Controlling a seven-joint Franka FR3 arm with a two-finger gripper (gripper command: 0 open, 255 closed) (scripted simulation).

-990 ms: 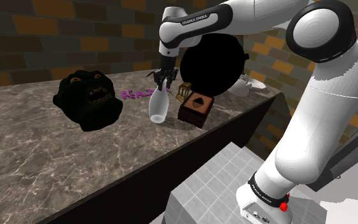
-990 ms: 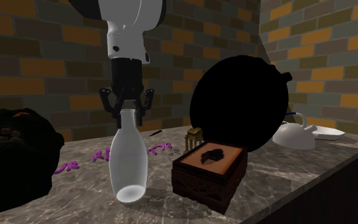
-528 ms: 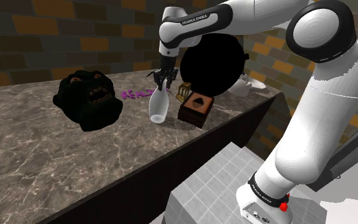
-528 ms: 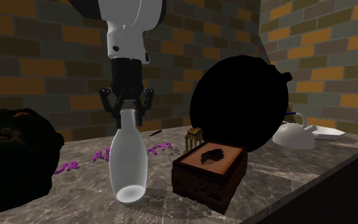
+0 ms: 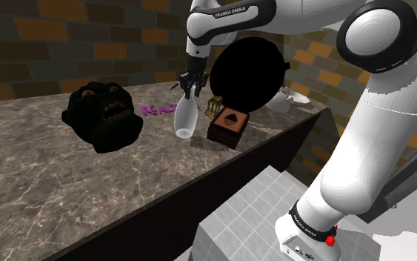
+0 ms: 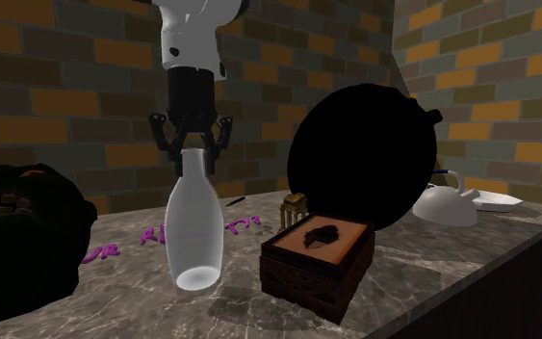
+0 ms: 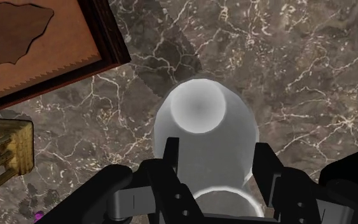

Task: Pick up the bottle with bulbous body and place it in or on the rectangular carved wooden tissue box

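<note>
Since half-second ago gripper rising, fingers clamping neck of white bottle. Bottle now hanging clear of marble counter, just beside carved tissue box. Lift underway; carrying over to box coming next.

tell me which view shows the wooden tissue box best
The second exterior view: the whole tissue box sits close, with carved sides and top opening. The shoulder view shows it small beside the bottle; the wrist view catches a corner of its top.
</note>
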